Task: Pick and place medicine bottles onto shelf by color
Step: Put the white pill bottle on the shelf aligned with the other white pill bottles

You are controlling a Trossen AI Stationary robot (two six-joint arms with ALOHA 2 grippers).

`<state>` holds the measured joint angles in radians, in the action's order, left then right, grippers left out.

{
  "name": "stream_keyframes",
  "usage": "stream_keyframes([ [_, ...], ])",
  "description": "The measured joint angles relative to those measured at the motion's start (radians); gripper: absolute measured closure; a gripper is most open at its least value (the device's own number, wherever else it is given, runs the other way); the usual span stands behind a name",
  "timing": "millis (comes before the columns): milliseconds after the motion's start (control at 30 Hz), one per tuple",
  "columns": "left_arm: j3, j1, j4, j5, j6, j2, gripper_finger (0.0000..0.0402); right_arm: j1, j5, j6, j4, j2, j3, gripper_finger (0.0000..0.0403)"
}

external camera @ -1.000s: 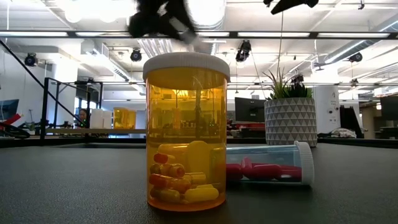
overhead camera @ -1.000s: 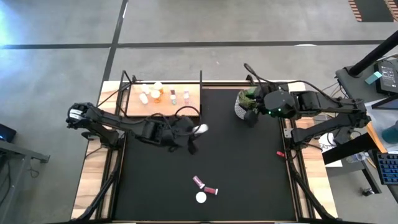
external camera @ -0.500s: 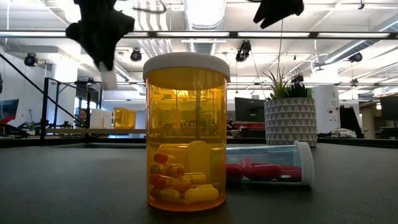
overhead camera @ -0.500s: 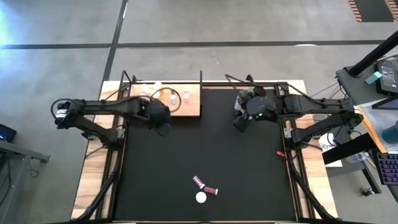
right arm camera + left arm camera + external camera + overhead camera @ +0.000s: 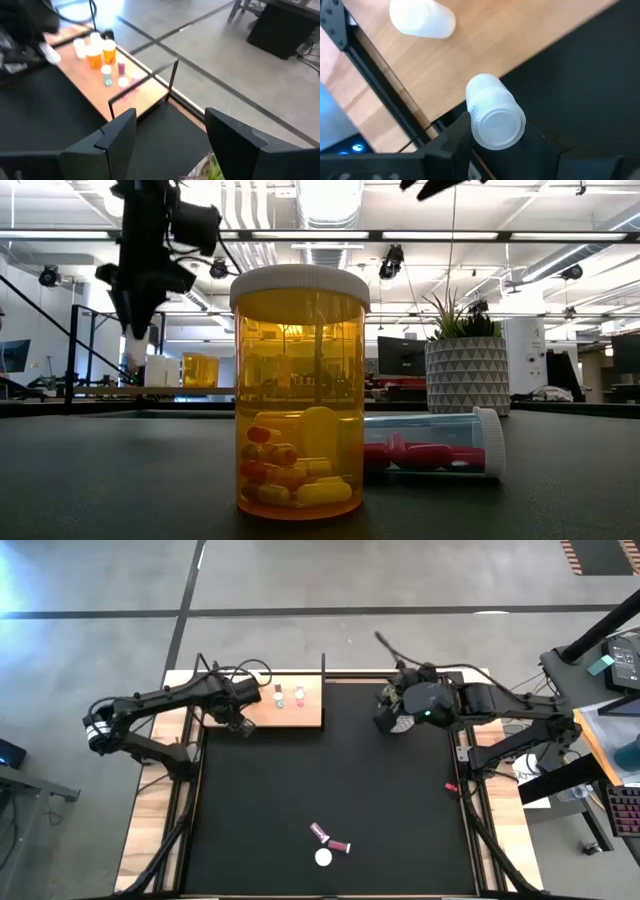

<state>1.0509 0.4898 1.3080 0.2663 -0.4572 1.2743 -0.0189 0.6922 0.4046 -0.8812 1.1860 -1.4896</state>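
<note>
My left gripper (image 5: 240, 722) is shut on a white bottle (image 5: 492, 117) over the near left edge of the wooden shelf (image 5: 300, 715). Another white bottle (image 5: 422, 17) rests on the shelf close by. Two maroon bottles (image 5: 288, 695) stand on the shelf; the right wrist view also shows orange bottles (image 5: 101, 54) there. On the mat near the front, an orange bottle (image 5: 300, 390) stands upright and a clear bottle with red capsules (image 5: 430, 445) lies on its side. My right gripper (image 5: 170, 140) is open and empty above the plant pot (image 5: 392, 710). My left gripper pinches the white bottle's body just below its cap (image 5: 472, 120) between its two fingers (image 5: 455, 137). The fingers point down from above. The cap end faces the wrist and the bottle's bottom points down at the shelf's edge. It hangs clear of the shelf.
A white pot with a green plant (image 5: 467, 375) stands at the mat's far right. A black metal frame (image 5: 323, 665) rises around the shelf. A small red thing (image 5: 451, 786) lies at the mat's right edge. The mat's middle (image 5: 330, 770) is bare.
My left gripper has carried the white bottle from above the middle of the mat toward the table's far left, to the shelf's near left edge, and has come lower there. It has stayed shut on the bottle.
</note>
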Motion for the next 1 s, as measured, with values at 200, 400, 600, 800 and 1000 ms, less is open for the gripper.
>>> stream_keyframes([
  [200,-0.061,0.062,-0.130,-0.031,-0.010,0.001,0.0275,0.000,0.005,-0.060,-0.002,-0.027,-0.050,0.0177],
  [400,-0.099,0.096,-0.214,-0.032,-0.136,0.015,0.0275,0.000,0.022,-0.107,-0.005,-0.066,-0.077,0.0177],
  [600,-0.120,0.117,-0.219,-0.031,-0.275,0.018,0.0275,0.000,0.019,-0.168,-0.006,-0.111,-0.077,0.0177],
  [800,-0.119,0.137,-0.227,-0.049,-0.340,0.016,0.0275,0.000,0.018,-0.231,-0.006,-0.133,-0.077,0.0177],
  [1000,-0.120,0.161,-0.228,-0.063,-0.364,0.017,0.0275,0.000,0.017,-0.232,-0.004,-0.123,-0.077,0.0177],
])
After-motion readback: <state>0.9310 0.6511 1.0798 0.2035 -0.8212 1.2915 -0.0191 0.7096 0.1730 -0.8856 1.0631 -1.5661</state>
